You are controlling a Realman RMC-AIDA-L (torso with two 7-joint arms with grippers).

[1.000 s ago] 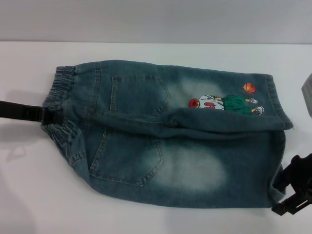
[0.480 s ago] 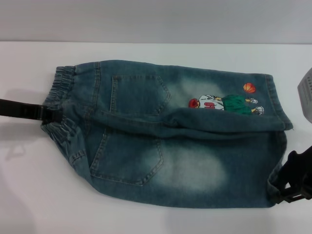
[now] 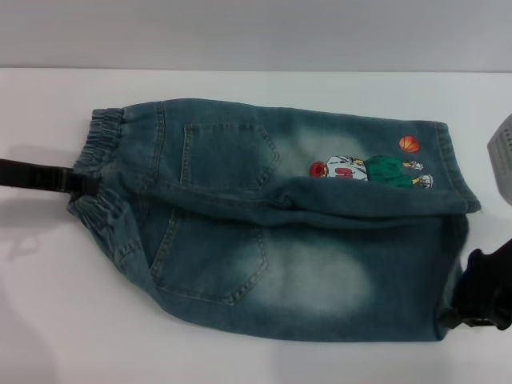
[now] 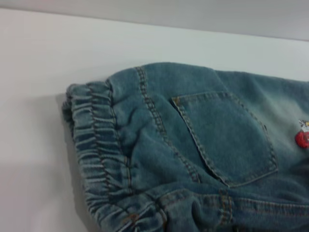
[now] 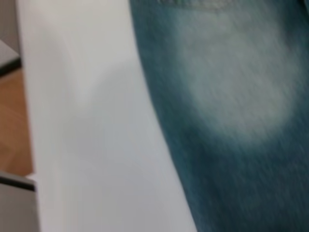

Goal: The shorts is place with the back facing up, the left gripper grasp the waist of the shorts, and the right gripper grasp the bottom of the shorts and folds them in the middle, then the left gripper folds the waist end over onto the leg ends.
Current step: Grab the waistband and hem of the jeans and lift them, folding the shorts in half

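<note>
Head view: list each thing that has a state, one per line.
Faded blue denim shorts: flat, back up, unfolded.
Ruffled elastic waist: bunched, toward robot's left.
Stitched leg hems: flat, toward robot's right.
Left gripper: at waist.
Right gripper: at near hem.

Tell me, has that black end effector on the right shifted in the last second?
Yes. The right end effector rose and closed in on the shorts' near leg hem, judged against the basketball print.

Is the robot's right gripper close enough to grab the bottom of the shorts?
Probably yes. The right gripper is right at the bottom of the shorts, at the near leg's hem, with nothing between them. Whether it already grips the cloth can't be seen.
</note>
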